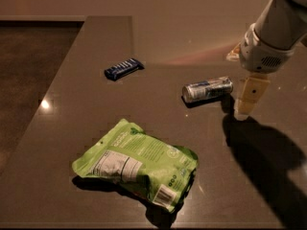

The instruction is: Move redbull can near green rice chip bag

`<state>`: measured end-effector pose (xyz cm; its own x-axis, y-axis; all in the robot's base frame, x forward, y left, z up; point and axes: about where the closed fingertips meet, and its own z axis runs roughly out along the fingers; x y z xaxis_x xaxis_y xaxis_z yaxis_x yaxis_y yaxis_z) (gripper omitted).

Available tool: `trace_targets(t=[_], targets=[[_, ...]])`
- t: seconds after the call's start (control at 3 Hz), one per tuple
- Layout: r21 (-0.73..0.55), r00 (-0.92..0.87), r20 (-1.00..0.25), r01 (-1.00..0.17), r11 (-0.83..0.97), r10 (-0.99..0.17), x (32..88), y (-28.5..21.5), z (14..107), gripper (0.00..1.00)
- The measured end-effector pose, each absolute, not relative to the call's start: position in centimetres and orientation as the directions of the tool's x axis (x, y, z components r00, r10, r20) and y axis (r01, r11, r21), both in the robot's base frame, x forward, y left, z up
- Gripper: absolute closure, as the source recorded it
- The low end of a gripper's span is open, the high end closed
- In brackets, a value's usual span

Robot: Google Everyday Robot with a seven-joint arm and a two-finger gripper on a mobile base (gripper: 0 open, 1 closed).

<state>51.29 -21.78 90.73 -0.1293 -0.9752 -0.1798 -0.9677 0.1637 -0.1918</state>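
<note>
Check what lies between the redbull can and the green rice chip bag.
Only bare tabletop, per the camera view, between redbull can and green rice chip bag. The gripper hangs beside the can, on its side away from the bag.

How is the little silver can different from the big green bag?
The redbull can is small, slim and silvery; the green rice chip bag is much bigger, puffy and bright green. The can lies on its side farther back; the bag lies flat nearer the front, white label up. The tool hangs just right of the can, far from the bag. Both rest on the table.
</note>
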Motion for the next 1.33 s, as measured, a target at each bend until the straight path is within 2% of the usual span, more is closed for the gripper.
trace_targets(t=[0.67,1.0,1.33], targets=[[-0.126,-0.098,-0.195,-0.984,0.124,-0.976,55.7,-22.3,86.7,0.0],[-0.092,-0.076,-0.192,-0.991,0.095,-0.978,56.9,-21.8,85.3,0.17],[-0.07,-0.064,-0.203,-0.994,0.08,-0.977,57.5,-21.4,84.9,0.39]])
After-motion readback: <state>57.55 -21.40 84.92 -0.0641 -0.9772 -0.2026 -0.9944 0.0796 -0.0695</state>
